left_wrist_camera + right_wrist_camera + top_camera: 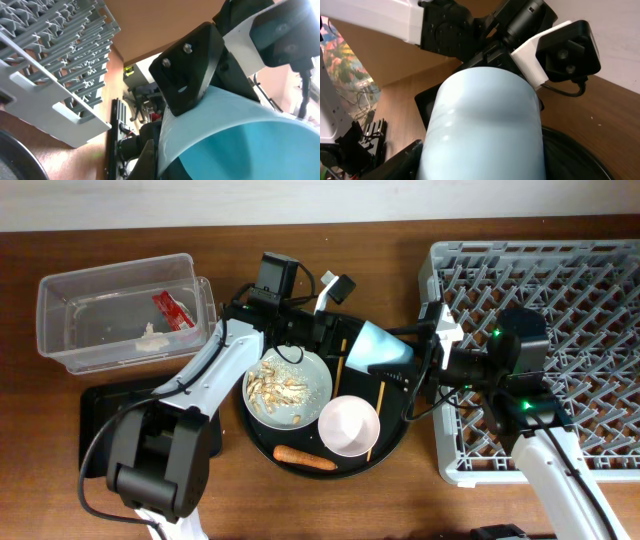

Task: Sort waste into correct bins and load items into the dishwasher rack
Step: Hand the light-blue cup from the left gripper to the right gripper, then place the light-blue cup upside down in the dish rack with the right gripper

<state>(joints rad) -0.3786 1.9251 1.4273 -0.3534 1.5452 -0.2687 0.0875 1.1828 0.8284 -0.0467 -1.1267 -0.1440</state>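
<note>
The light-blue cup (pixel 378 348) is held on its side above the round black tray (pixel 395 448), between both grippers. My left gripper (pixel 338 338) is shut on its rim; the left wrist view looks into the cup (pixel 240 145). My right gripper (pixel 425 352) is closing around the cup's body, which fills the right wrist view (pixel 485 125). On the tray lie the plate (pixel 315 370) with beige food scraps (pixel 280 388), the pink-white bowl (pixel 349 425), the carrot (pixel 305 459) and two chopsticks (pixel 377 415).
The grey dishwasher rack (pixel 560 330) stands at the right and shows in the left wrist view (pixel 55 45). The clear tub (pixel 60 330) at the back left holds the red wrapper (pixel 172 308) and white tissue (pixel 150 340). The shallow black tray (pixel 105 415) lies partly under my left arm.
</note>
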